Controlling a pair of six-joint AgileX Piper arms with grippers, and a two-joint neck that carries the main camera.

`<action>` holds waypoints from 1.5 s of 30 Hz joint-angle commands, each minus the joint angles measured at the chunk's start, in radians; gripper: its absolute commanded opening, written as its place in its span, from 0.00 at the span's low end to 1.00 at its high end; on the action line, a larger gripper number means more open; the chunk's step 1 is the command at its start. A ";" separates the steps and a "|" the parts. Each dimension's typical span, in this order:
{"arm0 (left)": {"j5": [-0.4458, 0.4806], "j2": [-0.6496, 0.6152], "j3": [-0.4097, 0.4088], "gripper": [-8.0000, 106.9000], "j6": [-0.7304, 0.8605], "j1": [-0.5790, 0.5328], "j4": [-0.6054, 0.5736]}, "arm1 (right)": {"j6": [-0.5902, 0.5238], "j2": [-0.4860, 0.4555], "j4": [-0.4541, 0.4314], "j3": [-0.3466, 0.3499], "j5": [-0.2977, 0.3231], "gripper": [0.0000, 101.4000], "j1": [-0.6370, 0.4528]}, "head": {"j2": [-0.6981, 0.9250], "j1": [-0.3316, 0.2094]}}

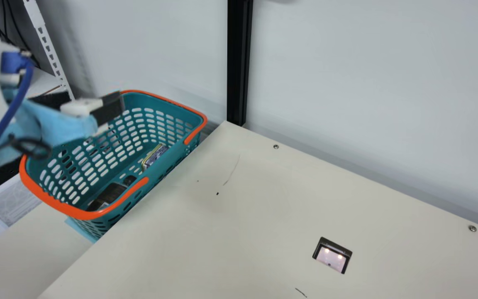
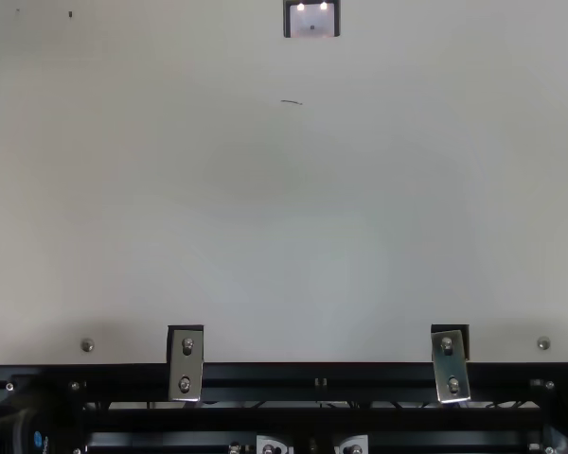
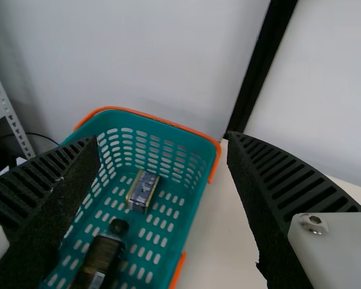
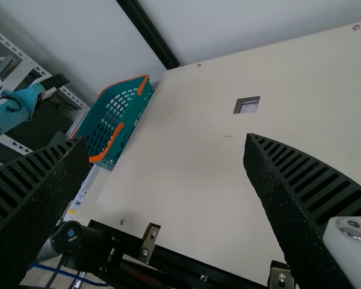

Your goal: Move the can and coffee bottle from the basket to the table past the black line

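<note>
While a pale wall (image 1: 347, 62) spans twelve o'clock in the main view, the cream table (image 1: 264, 211) spreads out below it towards five. At ten o'clock stands a slotted metal rack (image 1: 48, 41), at twelve a black post (image 1: 239, 62) rising behind the table's corner. The teal basket (image 1: 77, 214), rimmed in orange, sits at nine beside the table's edge. Near its ten o'clock side is the left gripper (image 1: 112, 110), fingers apart; the right gripper (image 4: 168, 141), in its wrist view, also has its fingers apart. Inside the basket, from its middle, the dark coffee bottle (image 1: 108, 195) lies at six o'clock, the can (image 1: 154, 157) at three. Between four and five, a squarish cut-out (image 1: 332, 254) interrupts the tabletop, with a short dark line (image 1: 301, 292) near it
</note>
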 commanded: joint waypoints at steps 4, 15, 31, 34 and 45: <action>-0.015 0.258 -0.130 0.85 0.201 0.059 -0.115 | 0.000 0.000 0.000 0.000 0.000 1.00 0.000 | 0.010 -0.037; 0.093 0.578 -0.343 0.85 0.608 0.186 -0.351 | 0.000 0.000 0.000 0.000 0.000 1.00 0.000 | 0.010 -0.037; 0.168 0.917 -0.480 0.85 0.923 0.263 -0.413 | 0.000 0.000 0.000 0.000 0.000 1.00 0.000 | 0.010 -0.037; 0.176 0.966 -0.497 0.85 0.955 0.261 -0.422 | 0.000 0.000 0.000 0.000 0.000 1.00 0.000 | 0.010 -0.037; 0.180 1.166 -0.596 0.85 0.998 0.238 -0.429 | 0.000 0.000 0.000 0.000 0.000 1.00 0.000 | 0.010 -0.037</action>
